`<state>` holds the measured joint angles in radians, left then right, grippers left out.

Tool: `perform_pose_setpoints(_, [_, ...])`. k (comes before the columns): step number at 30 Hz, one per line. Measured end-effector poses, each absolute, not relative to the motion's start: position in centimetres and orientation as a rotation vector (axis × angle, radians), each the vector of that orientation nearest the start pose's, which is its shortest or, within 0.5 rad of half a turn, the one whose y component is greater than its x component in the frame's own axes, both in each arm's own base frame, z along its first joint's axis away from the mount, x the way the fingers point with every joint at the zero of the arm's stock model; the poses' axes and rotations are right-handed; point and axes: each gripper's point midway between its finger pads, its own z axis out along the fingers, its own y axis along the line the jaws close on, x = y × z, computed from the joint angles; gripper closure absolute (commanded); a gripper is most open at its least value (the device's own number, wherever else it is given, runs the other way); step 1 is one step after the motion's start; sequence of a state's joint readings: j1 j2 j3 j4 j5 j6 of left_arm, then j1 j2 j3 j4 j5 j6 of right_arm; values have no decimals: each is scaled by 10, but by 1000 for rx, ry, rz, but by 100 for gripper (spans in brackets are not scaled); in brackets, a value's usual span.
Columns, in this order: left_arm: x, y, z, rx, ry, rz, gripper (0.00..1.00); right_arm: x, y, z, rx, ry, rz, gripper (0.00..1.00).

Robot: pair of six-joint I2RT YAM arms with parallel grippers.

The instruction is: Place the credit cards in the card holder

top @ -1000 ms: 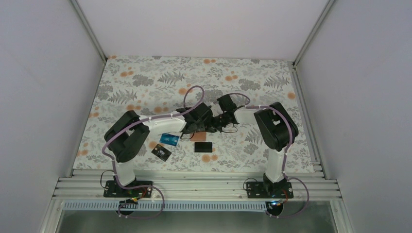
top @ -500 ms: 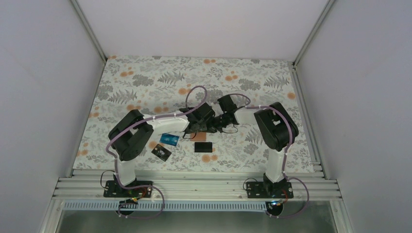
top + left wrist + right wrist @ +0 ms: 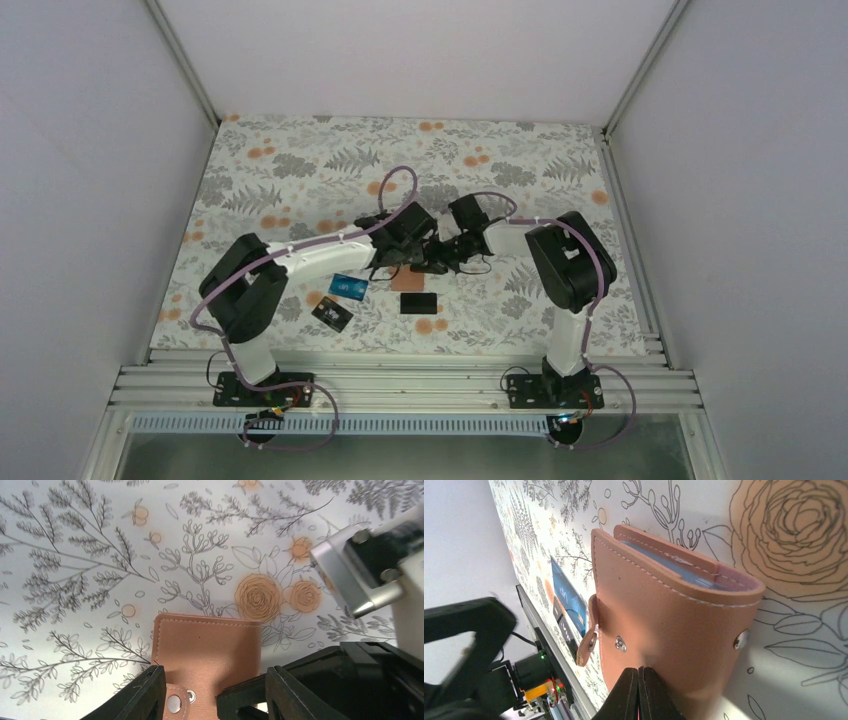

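- Card holder (image 3: 410,283) on flowered cloth (image 3: 290,170), near the middle, between the two wrists meeting there.
- Tan leather, folded in half; in left wrist view, long side running away from the camera, in line with the fingers, and stitched far edge lying square across them.
- Snap strap (image 3: 173,703) at the near end in that view, so pointing toward left gripper (image 3: 215,672); in right wrist view, end of strap sticking out past the holder's side, toward the left arm.
- Mouth of the fold turned away from right gripper (image 3: 639,680); pale blue inserted card (image 3: 674,565) showing between the two leaves.
- Left gripper: fingers well parted, one on each side of the strap end, nothing clamped; contact with the holder's corner not clear.
- Right gripper: fingers pressed together on the holder's near edge, nothing nipped between them.
- Flat on the cloth or lifted a little at the near edge: not possible to tell.
- Blue card (image 3: 349,287) on the cloth left of the holder, near but apart.
- Black card (image 3: 419,302) just in front of the holder.
- Second black card (image 3: 332,315) just in front of the blue card, slightly left of it.
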<state>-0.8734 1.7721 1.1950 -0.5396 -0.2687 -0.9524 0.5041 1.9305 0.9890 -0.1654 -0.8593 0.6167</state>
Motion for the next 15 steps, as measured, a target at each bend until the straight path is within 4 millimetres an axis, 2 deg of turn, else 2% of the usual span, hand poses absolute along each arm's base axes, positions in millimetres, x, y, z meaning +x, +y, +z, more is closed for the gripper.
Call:
perform_pose_setpoints(3, [309, -286, 84, -171, 2621, -293, 62, 279, 302, 33, -158, 2866, 1454, 94])
perform_pose_setpoints(6, [320, -280, 86, -159, 2611, -311, 74, 281, 302, 35, -170, 2867, 1442, 90])
perform_pose_setpoints(11, [326, -266, 68, -126, 2650, -333, 83, 283, 304, 40, -196, 2858, 1438, 84])
perform_pose_setpoints(15, [326, -266, 55, -87, 2684, -379, 86, 285, 304, 42, -200, 2858, 1438, 81])
